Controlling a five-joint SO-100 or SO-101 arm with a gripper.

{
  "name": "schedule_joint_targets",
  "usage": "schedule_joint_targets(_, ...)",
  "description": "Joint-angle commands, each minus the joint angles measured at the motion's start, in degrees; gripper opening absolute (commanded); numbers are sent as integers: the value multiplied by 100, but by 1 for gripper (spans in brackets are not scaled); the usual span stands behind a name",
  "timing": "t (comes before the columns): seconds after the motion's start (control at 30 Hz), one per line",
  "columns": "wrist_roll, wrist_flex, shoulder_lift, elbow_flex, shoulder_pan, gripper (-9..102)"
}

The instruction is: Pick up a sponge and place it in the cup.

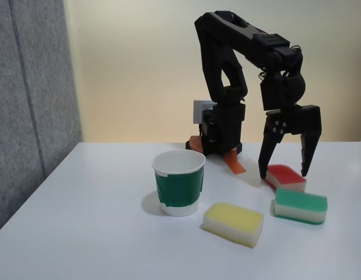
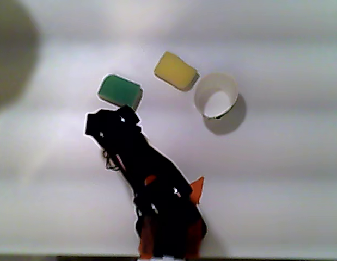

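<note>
In the fixed view the gripper (image 1: pixel 282 173) hangs with its jaws spread wide, one fingertip on each side of the red-topped sponge (image 1: pixel 285 177), which lies flat on the white desk (image 1: pixel 81 233). Just in front of it lies a green-topped sponge (image 1: pixel 300 206), and a yellow sponge (image 1: pixel 233 223) lies further left. The cup (image 1: pixel 179 182) stands upright left of the sponges, apart from them, its visible inside bare.

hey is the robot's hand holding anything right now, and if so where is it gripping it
Nothing is held. The hand is open, its fingers straddling the red-topped sponge, which lies on the table.
</note>
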Motion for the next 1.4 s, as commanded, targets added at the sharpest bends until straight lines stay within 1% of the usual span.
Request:
schedule_joint_targets(0.0, 88, 105, 132, -105, -158, 31)
schedule_joint_targets(0.23, 413, -176, -35, 88, -316, 30)
schedule_joint_targets(0.3, 650, -185, -62, 202, -334, 26)
schedule_joint_targets(0.4, 1072, -193, -114, 448, -360, 15)
schedule_joint_targets(0.47, 1336, -299, -158, 650, -360, 10)
schedule_joint_targets(0.57, 1564, -545, -193, 958, -369, 6)
schedule_joint_targets(0.63, 1969, -580, -193, 1151, -396, 1)
schedule_joint_targets(0.7, 2373, -527, -97, 1301, -439, 0)
schedule_joint_targets(0.8, 2663, -158, 369, 1397, -466, 0)
schedule_joint_targets(0.97, 3067, 1477, 1389, 729, -501, 0)
schedule_joint_targets(1.1, 3050, 2435, 1793, -167, -413, 0)
schedule_joint_targets(1.27, 2839, 3252, 1916, -1450, -9, 0)
schedule_joint_targets(1.37, 2830, 3463, 2039, -2030, 316, 0)
